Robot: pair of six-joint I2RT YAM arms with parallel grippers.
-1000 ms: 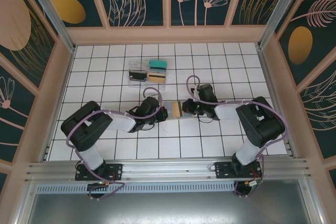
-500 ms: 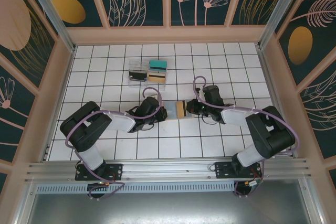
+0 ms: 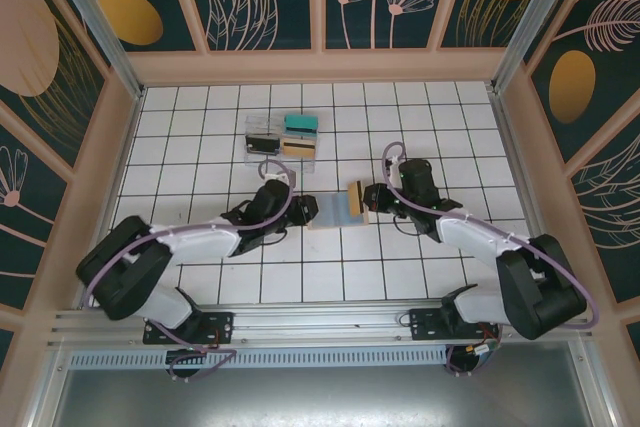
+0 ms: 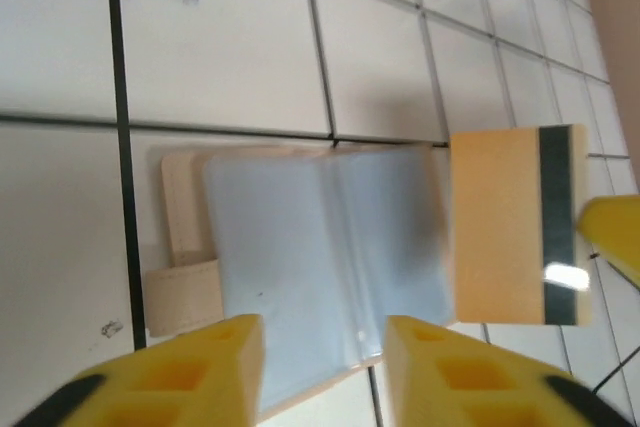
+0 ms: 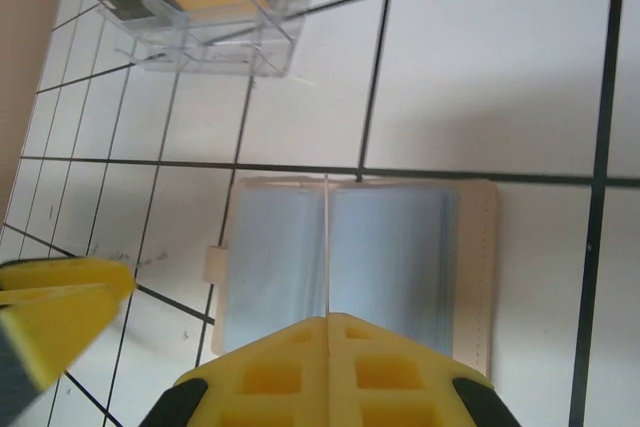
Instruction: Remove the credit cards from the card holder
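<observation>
Left gripper (image 3: 303,210), seen from above, sits at the left end of the open holder (image 3: 326,215), which lies flat on the tiles mid-table. The right gripper (image 3: 370,199) is just beside the holder's right end, pinching a gold card (image 3: 357,204) that is clear of the pockets. Farther back, the tray (image 3: 250,125) has a teal card (image 3: 300,124), a black card (image 3: 263,142) and a tan card (image 3: 296,147) in it. From the left wrist, the left fingers (image 4: 205,372) stand apart over the holder's near edge, gripping nothing, and the gold card is held at its right end by a yellow fingertip. From the right wrist, the right fingers (image 5: 270,377) are pressed together on that card, seen edge-on over the holder's fold. The grey-blue pockets look empty, though they are hazy and I can't be sure. The pulling-out seems about done; what is left is to set this card down, likely in the tray.
</observation>
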